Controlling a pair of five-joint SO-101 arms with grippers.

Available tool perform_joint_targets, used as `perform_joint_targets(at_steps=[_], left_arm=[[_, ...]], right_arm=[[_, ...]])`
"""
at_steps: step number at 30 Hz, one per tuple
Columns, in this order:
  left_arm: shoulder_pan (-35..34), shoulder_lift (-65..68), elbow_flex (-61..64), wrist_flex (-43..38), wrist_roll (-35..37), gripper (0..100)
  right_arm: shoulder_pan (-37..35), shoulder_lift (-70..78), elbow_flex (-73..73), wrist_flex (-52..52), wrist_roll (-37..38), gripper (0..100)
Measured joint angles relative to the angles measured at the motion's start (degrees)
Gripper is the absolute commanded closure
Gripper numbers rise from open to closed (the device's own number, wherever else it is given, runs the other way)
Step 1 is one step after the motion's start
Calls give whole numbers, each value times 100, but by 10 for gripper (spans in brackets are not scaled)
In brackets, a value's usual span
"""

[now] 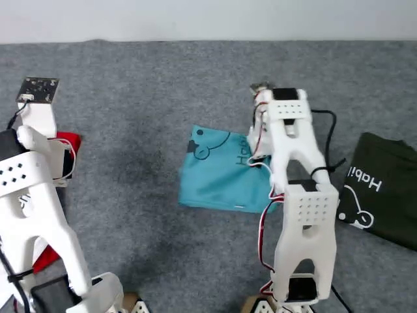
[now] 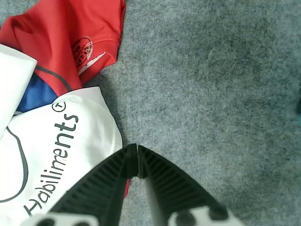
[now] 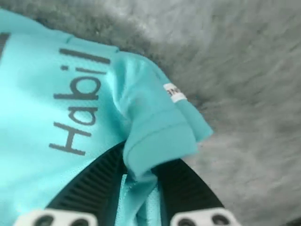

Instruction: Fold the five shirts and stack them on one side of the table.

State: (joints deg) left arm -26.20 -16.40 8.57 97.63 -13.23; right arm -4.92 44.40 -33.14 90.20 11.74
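Pinching just a sleeve fold of the teal shirt (image 3: 70, 94) between the right fingers (image 3: 91, 183), near mid-bench. Likely to slip free, or drag the folded body open, if pulled hard. Holding the left fingers (image 2: 106, 181) pressed together on nothing, above the white shirt (image 2: 51, 141) toward the bench's left side.

- Shirts: four can be counted for certain, one of each colour, namely one teal shirt (image 1: 218, 176), one dark green shirt (image 1: 384, 189), one red shirt (image 2: 61, 42) and one white shirt (image 2: 61, 141).
- Blue cloth (image 2: 35, 94): one patch, showing between the red and the white. Whether it is a fifth shirt cannot be told.
- Arms: two, a left arm (image 1: 36, 208) and a right arm (image 1: 303, 195).
- Claws: two, one on each arm, the left claw (image 2: 137, 157) and the right claw (image 3: 138, 160).
- Desk (image 1: 143, 85): one, with a single grey cover.
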Motion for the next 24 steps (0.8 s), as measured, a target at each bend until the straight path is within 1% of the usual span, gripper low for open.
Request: perform_joint_targets(at_steps=[2,7,10,14,19,24], left_arm=[[0,0,0,0,0,995],[0,0,0,0,0,995],[0,0,0,0,0,995],[0,0,0,0,0,995],[0,0,0,0,0,995],[0,0,0,0,0,995]], right_arm=[[185,0,-202,-158,607,988],[492,0,-598,-642,2435,988],[475,0,-730,-853,3429,988],[352,0,-738,-1301,4492,988],[193,0,-738,-2004,5160,989],[-62,0,-738,-2549,5327,987]])
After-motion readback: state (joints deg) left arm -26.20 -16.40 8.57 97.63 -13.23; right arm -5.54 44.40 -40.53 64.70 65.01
